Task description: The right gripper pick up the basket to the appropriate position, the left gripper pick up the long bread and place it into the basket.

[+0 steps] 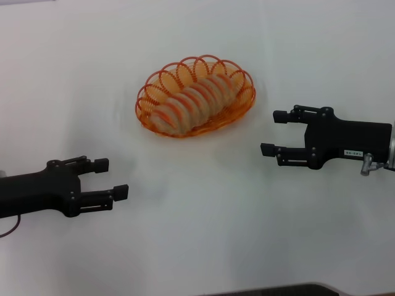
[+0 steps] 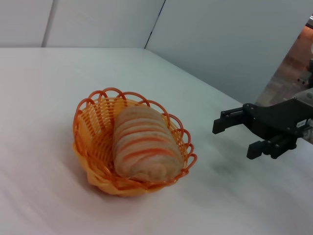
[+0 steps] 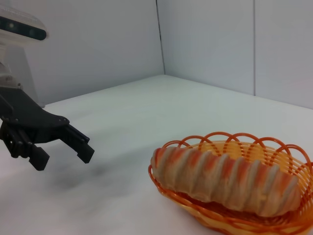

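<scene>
The orange wire basket [image 1: 143, 108] stands on the white table at the centre back, and the long bread [image 1: 196, 102] lies inside it along its length. The basket [image 2: 93, 147] and bread [image 2: 143, 147] also show in the left wrist view, and the basket [image 3: 234, 144] and bread [image 3: 225, 180] in the right wrist view. My left gripper [image 1: 111, 178] is open and empty at the front left, well clear of the basket. My right gripper [image 1: 275, 132] with the white label is open and empty to the right of the basket, a short gap away.
The white table [image 1: 203, 234] is bare around the basket. Pale walls rise behind the table's far edges in the wrist views. The right gripper [image 2: 239, 134] shows in the left wrist view, and the left gripper [image 3: 63, 152] in the right wrist view.
</scene>
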